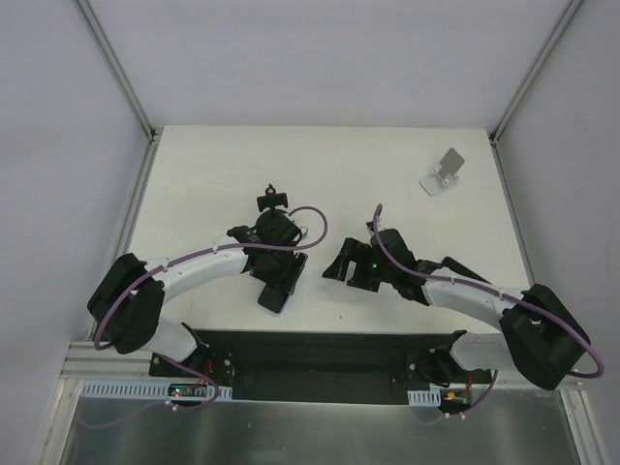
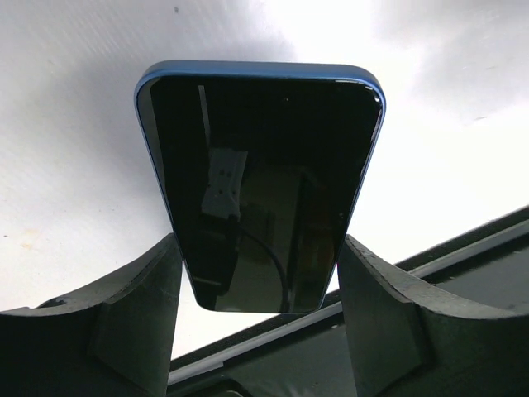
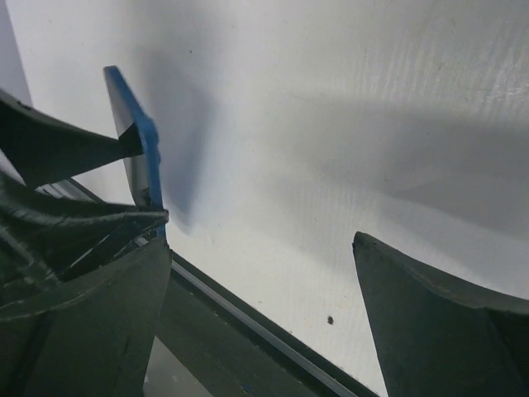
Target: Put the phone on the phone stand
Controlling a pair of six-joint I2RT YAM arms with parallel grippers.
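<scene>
The left claw (image 2: 260, 248) is clenched on the phone (image 2: 260, 165), its fingers pressing the two long edges, the dark screen facing the wrist camera. In the top view the phone sits left of centre, near the bench's (image 1: 387, 165) lower edge. Just above it in the frame is the left arm's wrist. Right of centre, the right claw (image 3: 260, 265) is released, holding nothing. The silver phone stand (image 1: 444, 172) sits upper right.

Bright, washed-out glare (reflections on phone (image 2: 264, 190))
</scene>
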